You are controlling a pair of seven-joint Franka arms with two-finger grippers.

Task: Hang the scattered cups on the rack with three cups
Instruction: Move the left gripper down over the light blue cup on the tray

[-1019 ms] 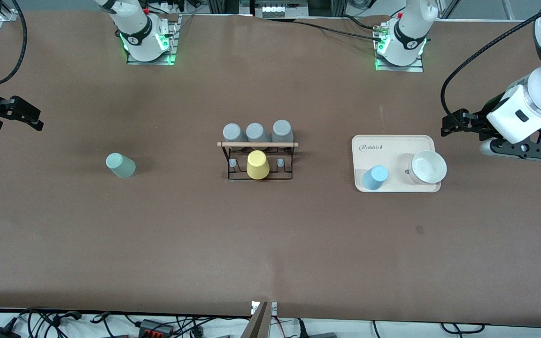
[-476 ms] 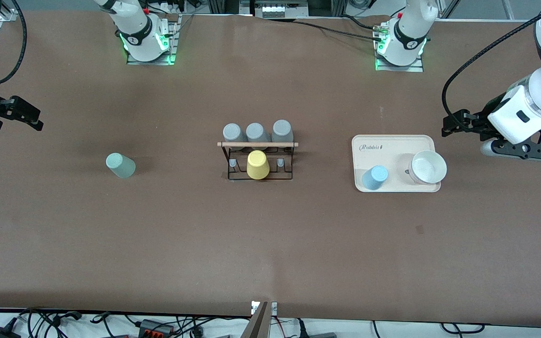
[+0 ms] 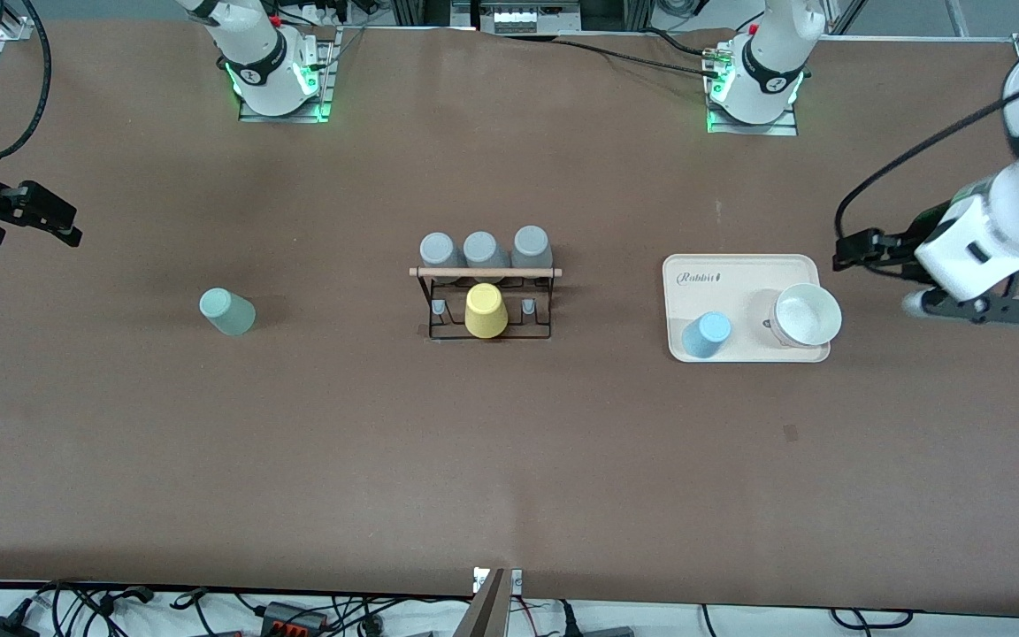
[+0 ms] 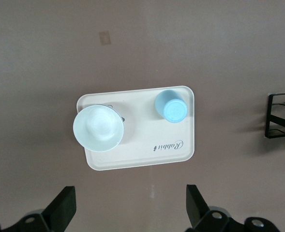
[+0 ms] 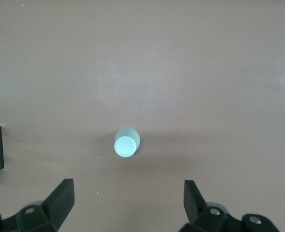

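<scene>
- Cups to hang number 2: the mint cup (image 3: 226, 311) stands upside down on the bare worktop (image 3: 509, 460) at middle left of the front view, and the blue cup (image 3: 706, 334) stands upside down on the tray (image 3: 739, 270) at middle right.
- Between them sits the rack (image 3: 486, 301), with 3 grey cups (image 3: 483, 249) and a yellow cup (image 3: 485, 310) on it.
- The left claw (image 3: 854, 248) hovers over the worktop at the right edge, jaws wide, empty; the blue cup lies down-left of it, just past the white bowl (image 3: 806, 314).
- The right claw (image 3: 54, 221) hovers at the left edge, jaws wide, empty; the mint cup lies down-right of it.
- Each cup's axis is upright, so a grasp across its sides should suit.
</scene>
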